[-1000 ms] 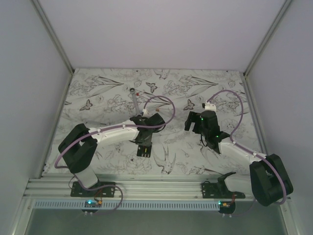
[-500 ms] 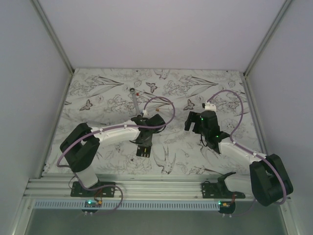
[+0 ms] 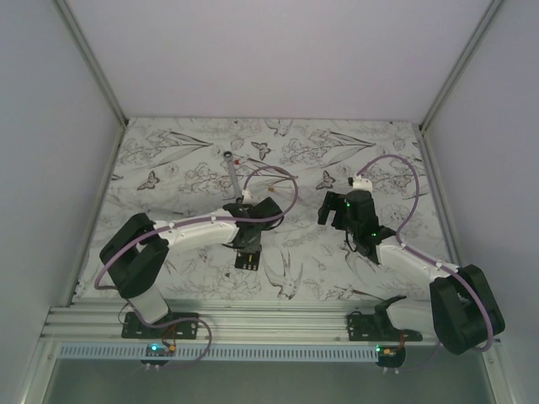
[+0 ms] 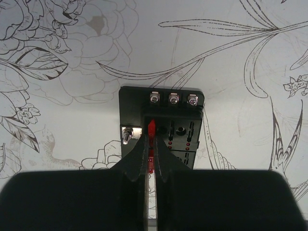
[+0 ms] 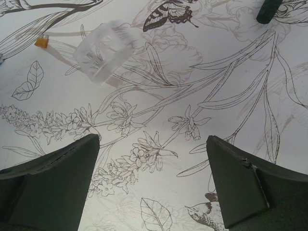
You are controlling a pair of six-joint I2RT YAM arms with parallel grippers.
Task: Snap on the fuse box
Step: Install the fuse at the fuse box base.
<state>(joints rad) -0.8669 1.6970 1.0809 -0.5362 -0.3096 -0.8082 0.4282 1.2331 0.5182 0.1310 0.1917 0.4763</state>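
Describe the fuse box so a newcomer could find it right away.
On the flower-printed table, look under the left hand. The fuse box is the small black block with three silver screws along one edge and a red fuse pinched in that hand.

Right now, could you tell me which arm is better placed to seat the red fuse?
Left, probably: the left gripper is shut on the red fuse right over the fuse box; the right gripper hangs open elsewhere.

Bright, even, diffuse light. Faint soft shadow beside fuse box (image 4: 175, 122). Overhead view slightly soft. Wrist views sharp on tablecloth (image 5: 192, 72); near gripper fingers (image 5: 48, 183) dark, featureless.
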